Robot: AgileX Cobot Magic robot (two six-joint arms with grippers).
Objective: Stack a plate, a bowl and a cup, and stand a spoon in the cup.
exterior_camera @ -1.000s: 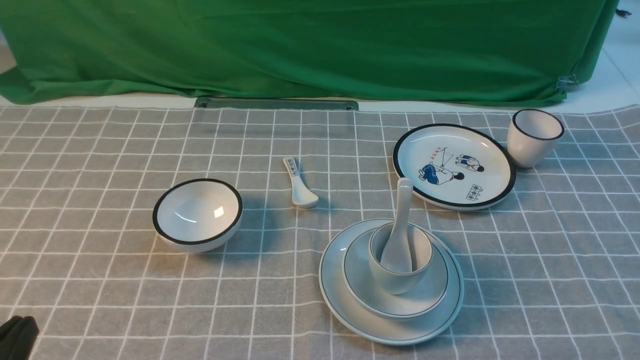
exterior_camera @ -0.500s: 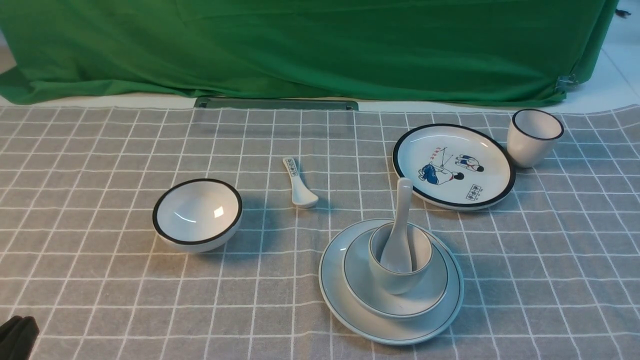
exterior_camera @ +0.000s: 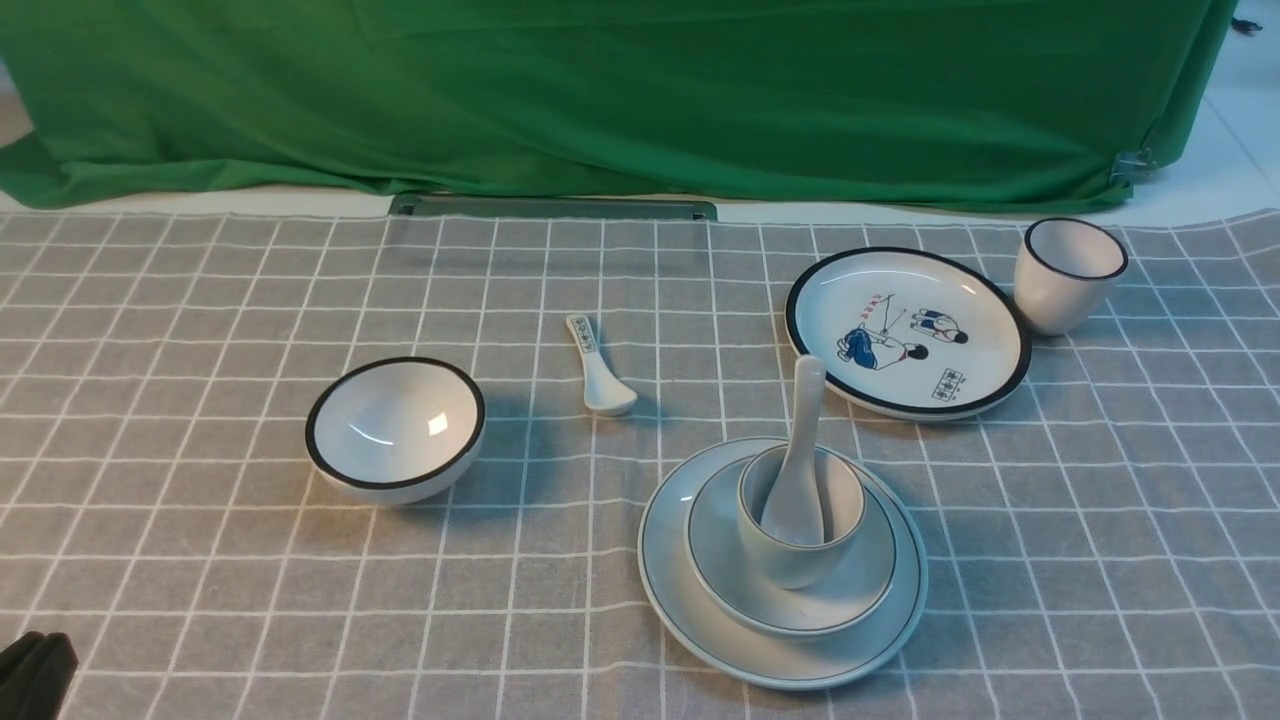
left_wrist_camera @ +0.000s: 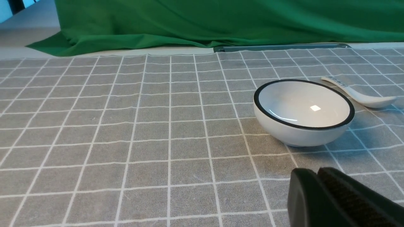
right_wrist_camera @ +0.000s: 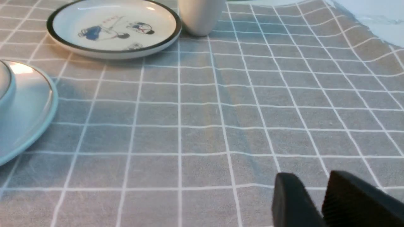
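1. Green drape hung behind a table covered in grey checked cloth.
2. Stack sat near-centre, a little toward the robot's right: the plate lay on the cloth, the bowl sat in it, the cup stood in the bowl.
3. The spoon stood in the cup, scoop end down, handle up and leaning slightly away from the robot; its long axis was close to vertical.
4. Distractors were untouched: black-rimmed bowl on the left, printed spoon lying flat mid-table, cartoon plate and black-rimmed cup at far right.
5. Left gripper sat low at the near left edge, jaws pressed together, nothing between them; the black-rimmed bowl was just ahead of it.
6. Right gripper was out of the front view; its wrist view showed the jaws a little apart with only cloth in the gap, holding nothing.
7. Key relation: the stack lay ahead and toward the robot's left of the right gripper, since the plate's rim showed at one edge of that view. By my read the right arm was nearer the stack, the left well apart from it.
8. Judgement: the task looked finished; any next move would only be parking the arms, keeping clear of the upright handle.
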